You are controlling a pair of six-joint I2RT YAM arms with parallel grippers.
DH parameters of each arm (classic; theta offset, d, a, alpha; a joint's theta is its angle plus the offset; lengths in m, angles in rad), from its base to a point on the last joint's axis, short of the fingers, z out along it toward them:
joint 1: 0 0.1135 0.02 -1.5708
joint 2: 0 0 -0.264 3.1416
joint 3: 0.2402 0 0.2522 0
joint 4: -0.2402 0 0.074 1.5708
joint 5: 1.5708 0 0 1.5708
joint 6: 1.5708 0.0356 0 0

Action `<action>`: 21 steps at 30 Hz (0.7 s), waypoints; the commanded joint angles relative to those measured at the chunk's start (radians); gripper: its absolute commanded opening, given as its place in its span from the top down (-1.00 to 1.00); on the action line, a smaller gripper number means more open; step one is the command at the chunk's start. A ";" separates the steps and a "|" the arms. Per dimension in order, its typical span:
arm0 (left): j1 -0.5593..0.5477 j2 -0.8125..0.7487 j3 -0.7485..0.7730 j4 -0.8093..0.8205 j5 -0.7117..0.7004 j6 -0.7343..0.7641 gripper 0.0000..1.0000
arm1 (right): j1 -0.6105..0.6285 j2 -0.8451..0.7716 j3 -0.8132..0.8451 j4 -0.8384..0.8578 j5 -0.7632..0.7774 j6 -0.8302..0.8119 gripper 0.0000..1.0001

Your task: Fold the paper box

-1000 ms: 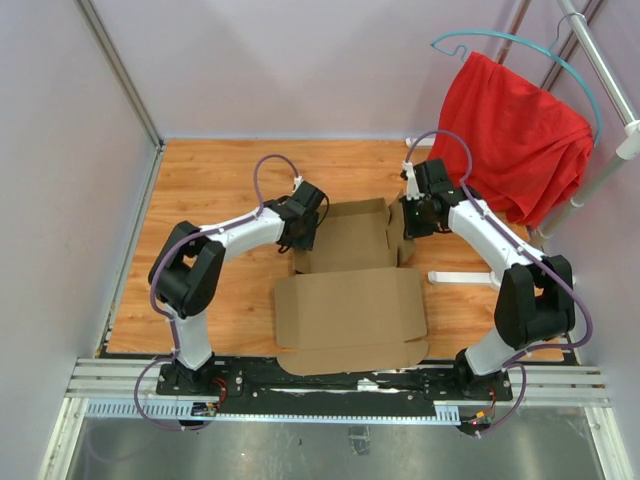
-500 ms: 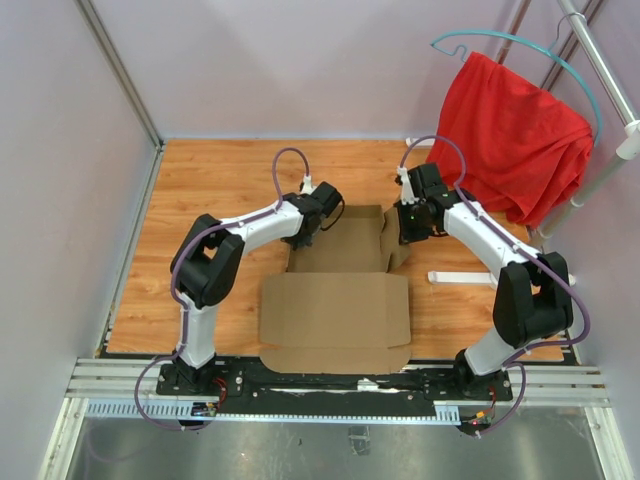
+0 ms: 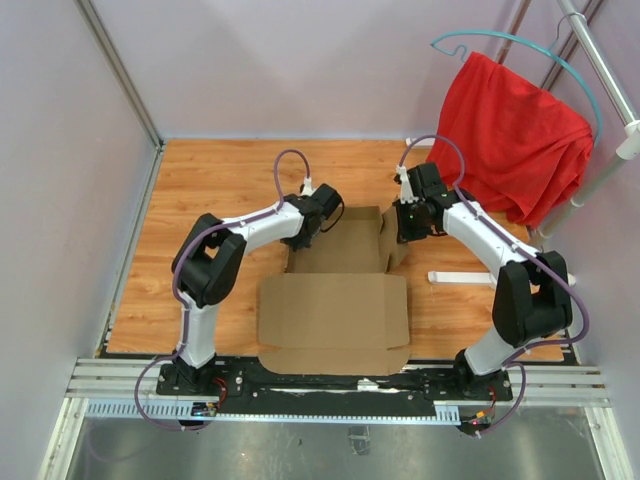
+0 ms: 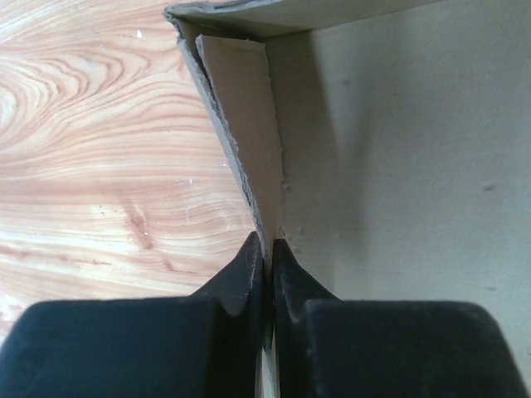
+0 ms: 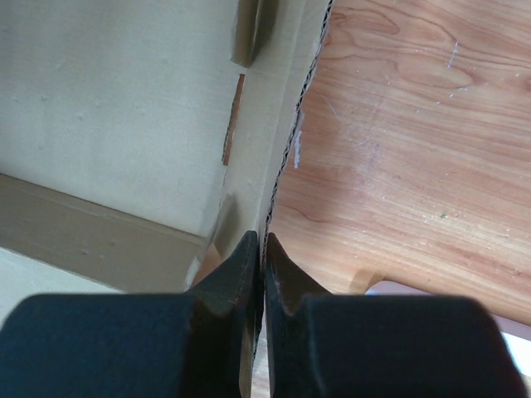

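Now both pincers are clamped on the paper box (image 3: 335, 310), which lies at the middle of the table (image 3: 200, 180) between the arms: your left gripper (image 4: 267, 253) nips its left wall, your right gripper (image 5: 262, 247) the right wall's corrugated edge. Pull unevenly and the thin card may tear or slip free, dropping the raised walls. Count one box, two grippers, one red cloth (image 3: 520, 140), one white strip (image 3: 460, 277).

No writing can be read; the paper box (image 3: 333, 310) seems plain and unprinted.
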 commanded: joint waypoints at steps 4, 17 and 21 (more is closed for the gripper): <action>-0.002 -0.046 -0.024 0.023 0.020 0.016 0.40 | 0.011 0.020 -0.002 0.009 0.000 0.003 0.89; -0.001 -0.298 -0.087 0.082 -0.011 -0.038 -0.15 | 0.010 0.046 0.056 -0.028 0.025 -0.018 0.84; -0.001 -0.450 -0.172 0.169 0.075 -0.044 -0.14 | 0.011 0.053 0.099 -0.059 0.027 -0.021 0.90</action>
